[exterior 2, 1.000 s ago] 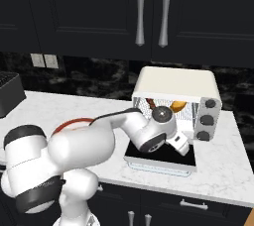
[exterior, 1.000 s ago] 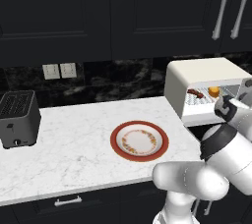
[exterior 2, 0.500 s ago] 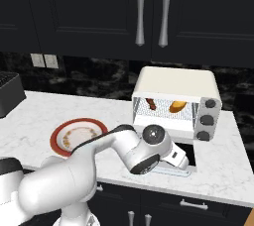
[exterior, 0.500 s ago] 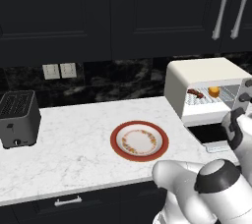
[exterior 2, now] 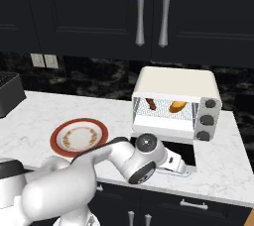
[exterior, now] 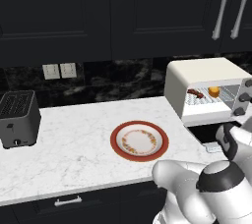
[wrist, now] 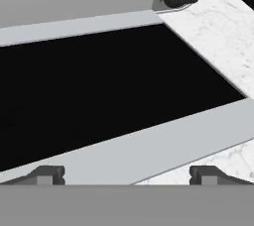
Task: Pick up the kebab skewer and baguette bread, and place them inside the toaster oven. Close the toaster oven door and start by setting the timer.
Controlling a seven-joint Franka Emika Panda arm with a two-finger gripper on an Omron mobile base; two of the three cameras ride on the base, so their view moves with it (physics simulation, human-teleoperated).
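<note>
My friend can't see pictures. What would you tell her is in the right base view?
A cream toaster oven sits on a marble counter, its door folded down flat, with the kebab skewer and baguette bread inside. The white robot arm reaches low toward the door; an orange-rimmed plate lies left.

Matt cream toaster oven (exterior 2: 176, 84), dark glossy glass in its lowered toaster oven door (wrist: 99, 86), white veined marble counter (exterior: 74, 144) beneath, brushed metal cabinet handles (exterior 2: 151, 12) above

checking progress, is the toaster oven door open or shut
Open: the toaster oven door lies flat on the counter, and the kebab skewer and baguette bread show inside.
</note>
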